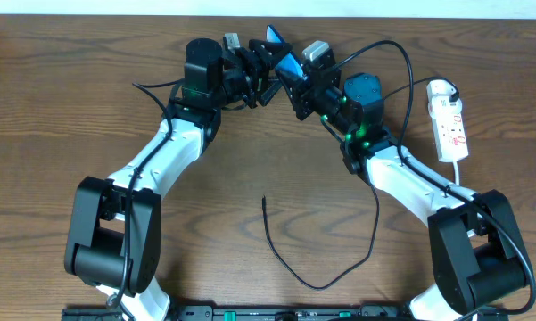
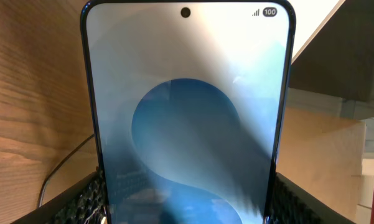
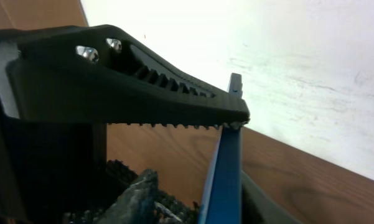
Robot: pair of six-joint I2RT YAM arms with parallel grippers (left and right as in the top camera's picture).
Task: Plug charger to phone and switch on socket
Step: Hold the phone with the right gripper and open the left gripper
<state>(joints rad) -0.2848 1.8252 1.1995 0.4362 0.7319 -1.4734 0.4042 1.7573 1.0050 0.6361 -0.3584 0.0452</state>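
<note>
The phone (image 1: 287, 62) with its blue screen is held up above the table at the far middle. My left gripper (image 1: 260, 73) is shut on its two side edges; in the left wrist view the screen (image 2: 187, 112) fills the frame between the fingers (image 2: 187, 202). My right gripper (image 1: 296, 87) is open, its fingers (image 3: 199, 199) on either side of the phone's thin edge (image 3: 227, 168), with a gap on one side. The charger cable (image 1: 314, 283) lies loose on the table, its plug tip (image 1: 263, 199) free. The socket (image 1: 449, 120) lies at the far right.
The black cable loops from the front of the table up past my right arm toward the socket. The socket's white cord (image 1: 461, 171) runs down beside my right arm. The right gripper's toothed finger (image 3: 143, 81) crosses the top of the right wrist view.
</note>
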